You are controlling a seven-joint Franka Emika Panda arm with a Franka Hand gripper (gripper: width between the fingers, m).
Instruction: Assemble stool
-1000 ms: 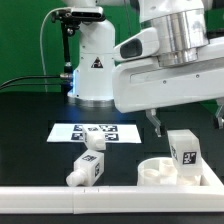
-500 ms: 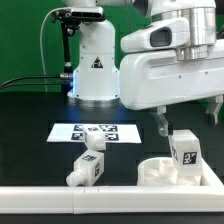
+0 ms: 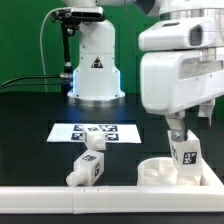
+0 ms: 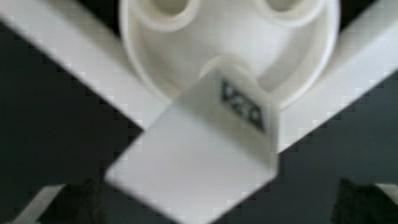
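The stool's round white seat lies at the front on the exterior view's right, its holes facing up. One chunky white leg with a black-and-white tag stands upright on it. My gripper hangs open just above and around this leg, one finger close beside it. In the wrist view the leg fills the middle, the seat behind it, and the dark fingers stand well apart from its sides. A second leg lies on the black table further to the exterior view's left.
A white rail runs along the table's front edge, right in front of the seat; white bars also frame the seat in the wrist view. The marker board lies mid-table. The robot's white base stands behind it.
The arm has mainly turned its wrist, staying over the upright leg. The jaws stayed open; the stool parts have not moved.
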